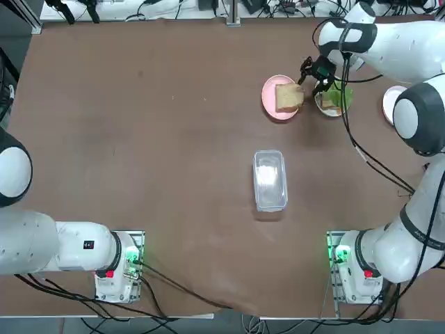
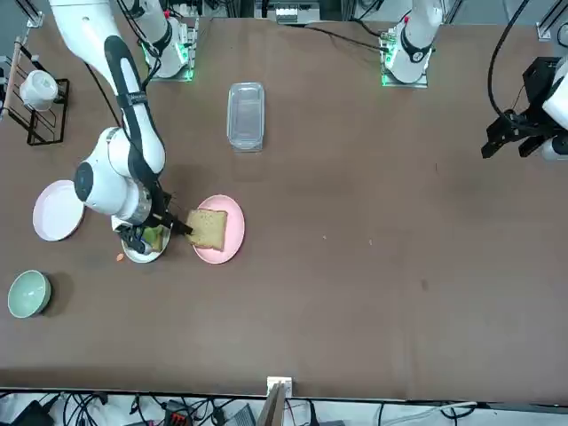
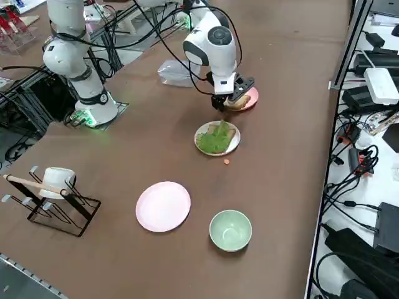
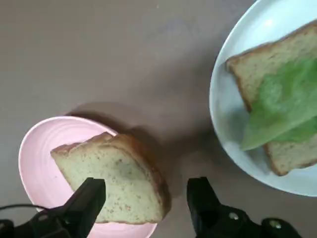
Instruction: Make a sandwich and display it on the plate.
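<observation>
Right gripper [image 4: 143, 208] – jaws spread, empty – hangs just above the slice [image 4: 116, 181] on the pink plate [image 4: 37, 153]; lettuce-topped white plate [image 4: 225, 129] just beside.

The wide brown table [image 1: 139, 139] carries a clear plastic lidded box [image 1: 270, 179] at centre; a small pink plate [image 1: 270, 99] and glossy white plate [image 1: 321, 106] lie toward one o'clock.
</observation>
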Controlling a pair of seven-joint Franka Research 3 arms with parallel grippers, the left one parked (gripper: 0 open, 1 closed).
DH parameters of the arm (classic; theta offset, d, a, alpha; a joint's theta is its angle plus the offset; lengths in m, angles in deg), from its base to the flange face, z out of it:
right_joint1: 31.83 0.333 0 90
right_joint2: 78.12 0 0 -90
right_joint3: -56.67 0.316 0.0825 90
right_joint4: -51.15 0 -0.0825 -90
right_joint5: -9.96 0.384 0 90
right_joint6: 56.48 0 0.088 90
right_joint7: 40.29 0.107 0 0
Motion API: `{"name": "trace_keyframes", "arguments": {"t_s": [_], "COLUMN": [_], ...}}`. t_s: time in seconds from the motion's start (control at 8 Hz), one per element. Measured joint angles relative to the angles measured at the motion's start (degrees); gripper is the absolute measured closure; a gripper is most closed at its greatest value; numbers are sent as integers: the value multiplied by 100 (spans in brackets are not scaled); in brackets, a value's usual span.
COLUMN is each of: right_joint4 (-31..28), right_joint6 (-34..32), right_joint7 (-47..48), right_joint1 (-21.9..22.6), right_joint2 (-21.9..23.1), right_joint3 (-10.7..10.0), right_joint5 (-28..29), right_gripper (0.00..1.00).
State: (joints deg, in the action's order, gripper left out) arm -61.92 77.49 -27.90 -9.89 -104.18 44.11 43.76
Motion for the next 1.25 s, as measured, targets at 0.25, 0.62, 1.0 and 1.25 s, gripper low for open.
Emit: {"name": "trace_keyframes", "arguments": {"t_s": [0.25,0.62,1.0,1.25], "right_joint4": [0,0,2,3], "right_joint6": [13,28,85,193], "right_joint7": [-98,-335,-385,-386], "right_joint1": [1,1,15,106], "right_joint2": [-53,-176,-216,-235], "right_joint3": [52,59,76,93], "right_joint5": [75,90,91,91], "right_gripper": [3,6,16,18]}}
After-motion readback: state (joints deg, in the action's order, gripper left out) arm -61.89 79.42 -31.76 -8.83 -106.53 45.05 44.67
